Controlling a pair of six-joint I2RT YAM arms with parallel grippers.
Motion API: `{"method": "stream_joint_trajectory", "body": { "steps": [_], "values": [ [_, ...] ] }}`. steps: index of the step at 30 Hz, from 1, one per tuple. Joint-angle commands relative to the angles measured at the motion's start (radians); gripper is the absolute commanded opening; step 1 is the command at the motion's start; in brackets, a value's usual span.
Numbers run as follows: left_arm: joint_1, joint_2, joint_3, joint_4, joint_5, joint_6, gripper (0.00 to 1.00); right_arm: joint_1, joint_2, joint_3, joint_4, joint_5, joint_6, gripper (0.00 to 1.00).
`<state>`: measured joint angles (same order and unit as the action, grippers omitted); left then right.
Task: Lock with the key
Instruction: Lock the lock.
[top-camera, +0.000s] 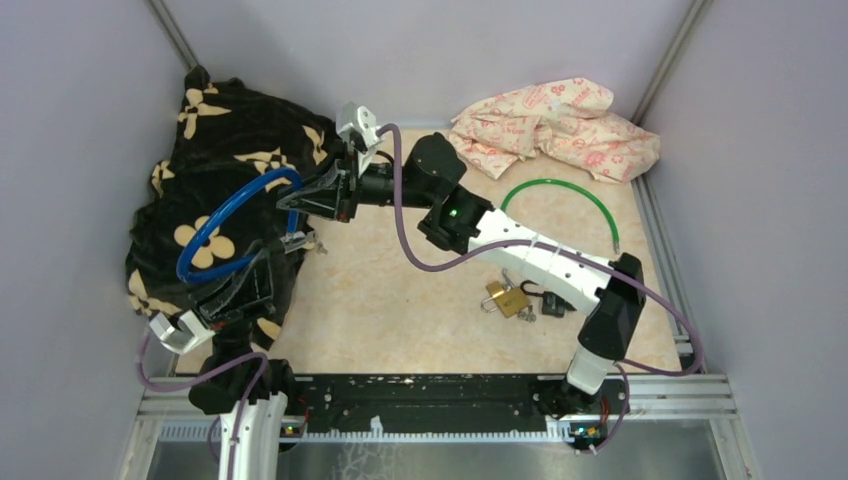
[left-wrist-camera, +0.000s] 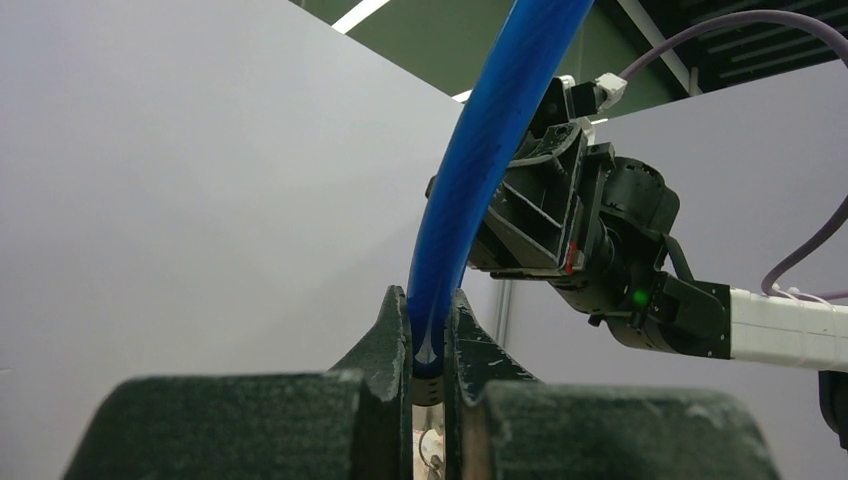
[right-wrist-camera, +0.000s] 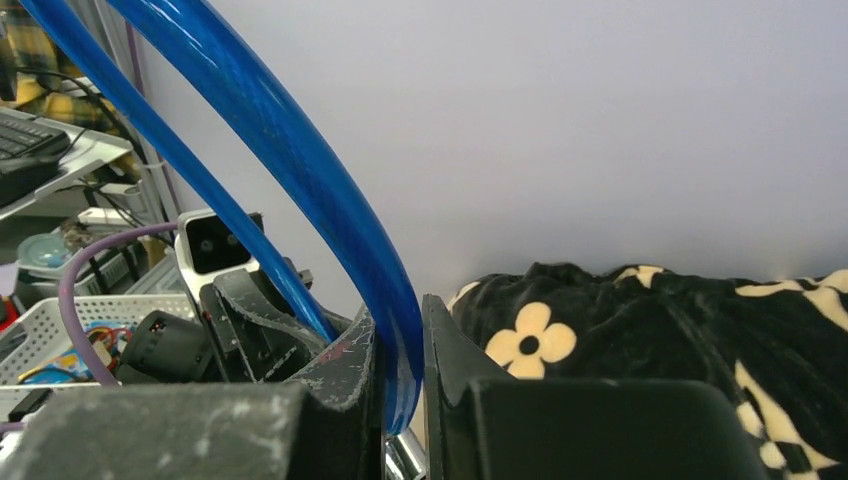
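Note:
A blue cable lock (top-camera: 225, 225) forms a loop above the black flowered blanket (top-camera: 225, 130). My left gripper (top-camera: 268, 262) is shut on one end of the cable, seen as a blue tube (left-wrist-camera: 480, 150) between its fingers (left-wrist-camera: 390, 330). My right gripper (top-camera: 292, 200) is shut on the other part of the loop (right-wrist-camera: 300, 170), with a chrome piece (right-wrist-camera: 402, 458) just below its fingers. A small key bunch (top-camera: 304, 242) hangs at the cable's end between the two grippers. In each wrist view the other gripper shows close by: the right gripper (left-wrist-camera: 545, 200) and the left gripper (right-wrist-camera: 250, 320).
A brass padlock (top-camera: 508, 297) and a small dark lock (top-camera: 553, 303) lie under the right arm's forearm. A green cable (top-camera: 570, 195) curves at the back right, in front of a pink patterned cloth (top-camera: 555, 125). The blanket fills the left side.

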<state>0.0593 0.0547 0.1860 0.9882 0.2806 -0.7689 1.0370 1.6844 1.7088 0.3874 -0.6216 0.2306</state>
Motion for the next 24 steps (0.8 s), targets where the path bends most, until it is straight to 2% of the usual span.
{"method": "stream_joint_trajectory", "body": {
  "steps": [1, 4, 5, 6, 9, 11, 12, 16, 20, 24],
  "values": [
    [0.01, -0.005, 0.003, 0.061, -0.048, 0.012, 0.0, 0.012, 0.036, -0.02, 0.075, -0.097, 0.102, 0.0],
    [0.014, -0.007, 0.004, 0.058, -0.055, 0.009, 0.0, 0.012, 0.059, -0.02, 0.095, -0.14, 0.136, 0.0],
    [0.016, -0.007, 0.006, 0.057, -0.051, 0.007, 0.0, 0.012, 0.066, -0.014, 0.098, -0.16, 0.146, 0.02],
    [0.015, -0.007, 0.006, 0.056, -0.048, 0.005, 0.0, 0.013, 0.072, -0.008, 0.097, -0.182, 0.152, 0.1],
    [0.016, -0.013, 0.006, 0.05, -0.045, 0.007, 0.0, 0.011, 0.068, -0.004, 0.052, -0.226, 0.121, 0.52],
    [0.019, -0.018, 0.003, 0.039, -0.042, 0.011, 0.0, -0.005, 0.045, -0.018, 0.024, -0.258, 0.092, 0.93],
    [0.018, -0.022, 0.002, 0.034, -0.039, 0.011, 0.0, -0.019, 0.035, -0.032, 0.024, -0.278, 0.09, 0.98],
    [0.019, -0.027, -0.003, 0.028, -0.027, -0.003, 0.0, -0.092, -0.01, -0.11, 0.055, -0.368, 0.067, 0.98],
    [0.02, -0.023, -0.003, 0.02, -0.015, -0.044, 0.0, -0.108, -0.015, -0.143, -0.002, -0.404, -0.104, 0.98],
    [0.022, -0.009, 0.002, 0.019, 0.012, -0.106, 0.0, -0.106, 0.037, -0.12, 0.143, -0.452, -0.029, 0.91]
  ]
}}
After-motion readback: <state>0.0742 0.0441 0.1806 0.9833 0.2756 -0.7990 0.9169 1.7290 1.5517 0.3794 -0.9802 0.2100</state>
